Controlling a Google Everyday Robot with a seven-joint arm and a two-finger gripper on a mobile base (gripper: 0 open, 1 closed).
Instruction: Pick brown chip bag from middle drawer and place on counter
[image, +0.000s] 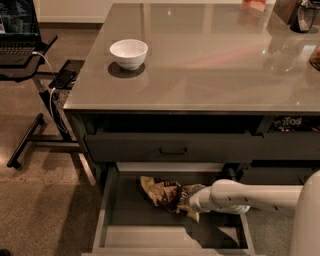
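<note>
Room lying open along left and front of wide dark grey middle drawer (132, 220), crinkly brown chip bag (160, 190) resting toward its back, white gripper (193, 203) meeting bag's right end, hold hidden.

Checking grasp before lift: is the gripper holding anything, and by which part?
Cannot tell. The gripper is at the right end of the chip bag, inside the open drawer, but the arm hides the contact.

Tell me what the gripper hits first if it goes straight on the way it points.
The gripper, low inside the middle drawer, points left: first comes the brown chip bag, right at its tip, perhaps touching. Depth is hard to judge.
</note>
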